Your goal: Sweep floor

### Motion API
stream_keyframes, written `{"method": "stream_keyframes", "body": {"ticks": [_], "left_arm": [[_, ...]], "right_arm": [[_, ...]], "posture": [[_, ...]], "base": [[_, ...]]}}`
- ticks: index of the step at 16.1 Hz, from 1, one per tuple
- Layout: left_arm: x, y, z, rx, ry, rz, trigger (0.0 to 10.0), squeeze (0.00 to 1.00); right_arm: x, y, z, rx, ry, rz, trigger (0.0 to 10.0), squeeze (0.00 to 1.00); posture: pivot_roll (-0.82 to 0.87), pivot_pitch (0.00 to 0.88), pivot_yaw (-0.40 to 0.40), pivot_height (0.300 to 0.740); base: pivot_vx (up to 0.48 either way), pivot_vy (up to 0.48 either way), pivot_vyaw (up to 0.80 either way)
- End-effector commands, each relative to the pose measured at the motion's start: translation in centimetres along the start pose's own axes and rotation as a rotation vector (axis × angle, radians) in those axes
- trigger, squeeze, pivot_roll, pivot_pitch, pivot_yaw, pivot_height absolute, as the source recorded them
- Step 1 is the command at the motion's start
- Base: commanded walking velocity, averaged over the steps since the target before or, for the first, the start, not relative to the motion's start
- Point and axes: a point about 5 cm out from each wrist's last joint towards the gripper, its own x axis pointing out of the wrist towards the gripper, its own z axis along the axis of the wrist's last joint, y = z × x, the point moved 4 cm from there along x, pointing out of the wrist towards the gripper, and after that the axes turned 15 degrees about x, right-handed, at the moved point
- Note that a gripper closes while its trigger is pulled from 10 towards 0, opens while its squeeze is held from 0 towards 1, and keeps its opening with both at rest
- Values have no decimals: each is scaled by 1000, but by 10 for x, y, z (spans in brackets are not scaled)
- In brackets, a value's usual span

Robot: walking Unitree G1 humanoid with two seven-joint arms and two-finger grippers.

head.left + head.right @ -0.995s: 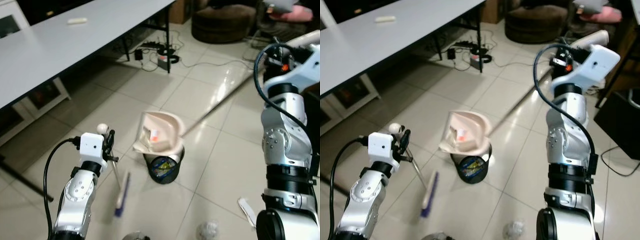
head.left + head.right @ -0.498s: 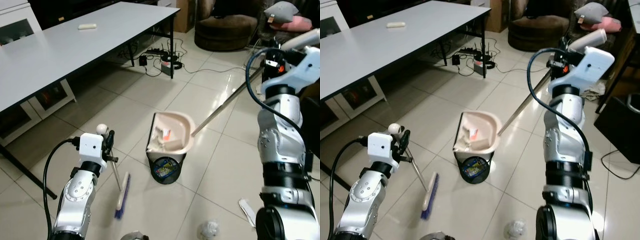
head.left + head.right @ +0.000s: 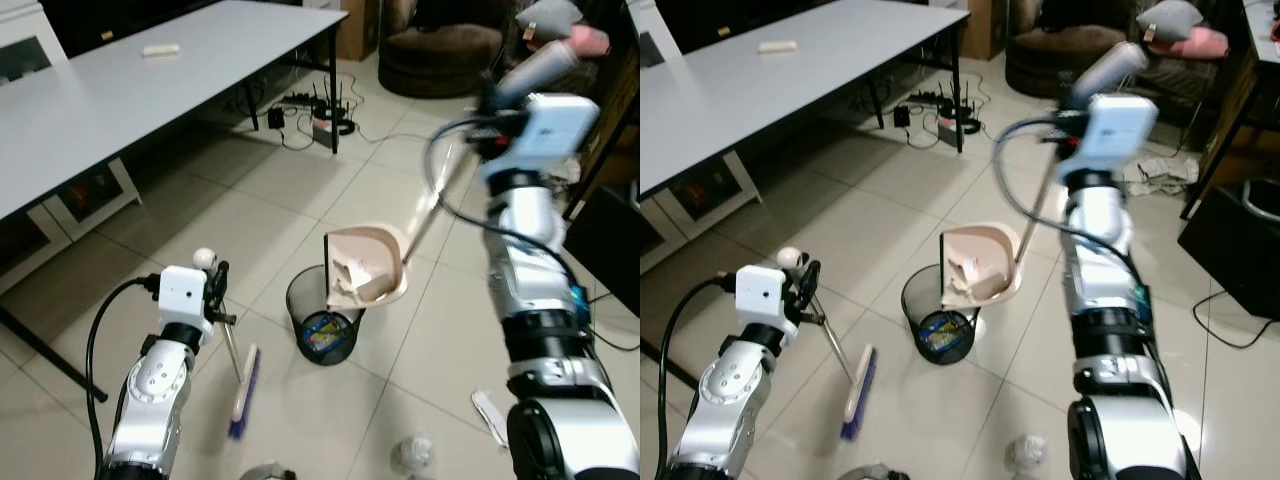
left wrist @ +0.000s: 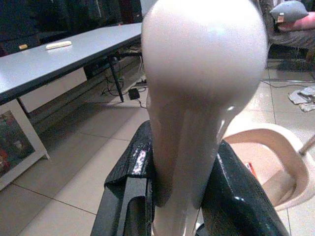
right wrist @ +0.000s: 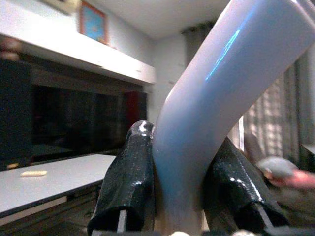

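Right gripper [image 5: 174,196]: raised high at the far right of the scene, its black fingers [image 5: 129,182] clamped around the pale handle of the dustpan [image 3: 365,265]; the long handle runs down from it to the pan

Dustpan: tipped steeply on its side, right above the far-right rim of the bin [image 3: 322,325]; scraps of paper and rubbish sit in the pan, at its lower edge, not yet fallen as far as I can see

Bin: small black mesh basket on the tiled floor [image 3: 250,190], in the middle of the scene; some coloured waste already lies at its bottom

Left gripper [image 4: 179,196]: low at the near left, closed on the round-topped handle of the broom [image 3: 240,392]; the stick goes down and right to the blue brush head, which rests on the floor near and left of the bin

Task progress: I judge the sweeping mostly done and the emptying of the pan now in hand; the pan seems only partly emptied

What is left: a crumpled ball [image 3: 415,453] and a white scrap [image 3: 490,417] lie on the floor at the near right, well apart from the brush; these would need one more sweep

Surroundings: a long grey desk [image 3: 120,90] at the far left
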Motion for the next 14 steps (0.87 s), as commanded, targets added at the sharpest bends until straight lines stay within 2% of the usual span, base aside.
{"method": "stream_keyframes", "body": {"ticks": [1,3,4,7,9,13,14], "left_arm": [[1,4,5,32,-23,0,10000,0],[1,3,6,34,-24,-4,10000,0],[1,3,6,35,-24,-5,10000,0],[1,1,6,39,-25,-14,10000,0],[1,-1,7,40,-26,-18,10000,0],[2,-2,8,40,-28,-22,10000,0],[2,-2,9,41,-29,-23,10000,0]], "right_arm": [[10,33,19,-35,-105,152,10000,0],[3,57,13,-64,-104,260,10000,0],[2,61,12,-72,-102,280,10000,0],[-9,88,3,-65,-84,394,10000,0],[-24,114,-8,-116,-48,539,10000,0],[-41,138,-15,-207,-36,697,10000,0],[-44,144,-13,-272,-61,738,10000,0]], "posture": [[19,10,67,740],[17,5,69,740],[17,5,70,740],[17,0,71,740],[16,0,71,740],[13,0,73,740],[12,0,73,740]], "base": [[0,0,0],[0,0,0],[0,0,0],[0,0,0],[0,0,0],[0,0,0],[0,0,0]]}}
